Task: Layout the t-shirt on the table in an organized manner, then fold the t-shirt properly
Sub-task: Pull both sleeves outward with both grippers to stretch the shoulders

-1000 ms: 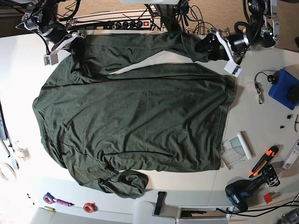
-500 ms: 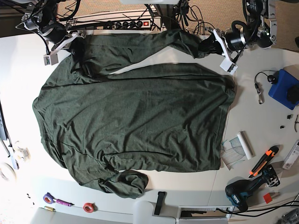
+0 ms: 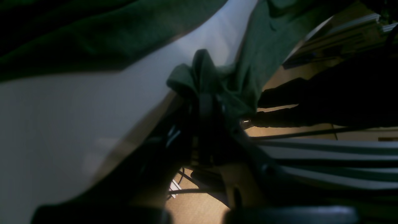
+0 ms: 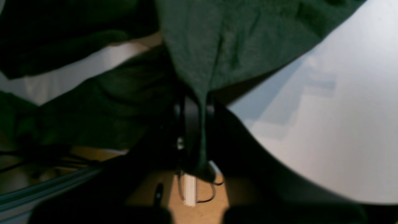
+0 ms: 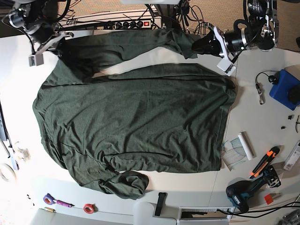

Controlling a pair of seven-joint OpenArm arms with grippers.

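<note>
A dark green t-shirt (image 5: 136, 122) lies spread over the white table (image 5: 262, 122), with a folded band of cloth stretched along its far edge. My left gripper (image 5: 199, 46) is at the far right end of that band, shut on a bunched fold of the shirt (image 3: 217, 81). My right gripper (image 5: 62, 46) is at the far left end, shut on the shirt's edge (image 4: 217, 46), which drapes over its fingers (image 4: 191, 124). One sleeve is crumpled at the near edge (image 5: 124, 185).
A power strip (image 5: 131, 23) and cables run behind the table. On the right lie a blue box (image 5: 284, 89), a paper roll (image 5: 246, 145), an orange knife (image 5: 265, 161) and a drill (image 5: 243, 193). Small tape rolls (image 5: 89, 207) sit front left.
My right gripper has moved left and up with the cloth, pulling the band straighter. My left gripper has shifted slightly back and left, and has closed on its end.
</note>
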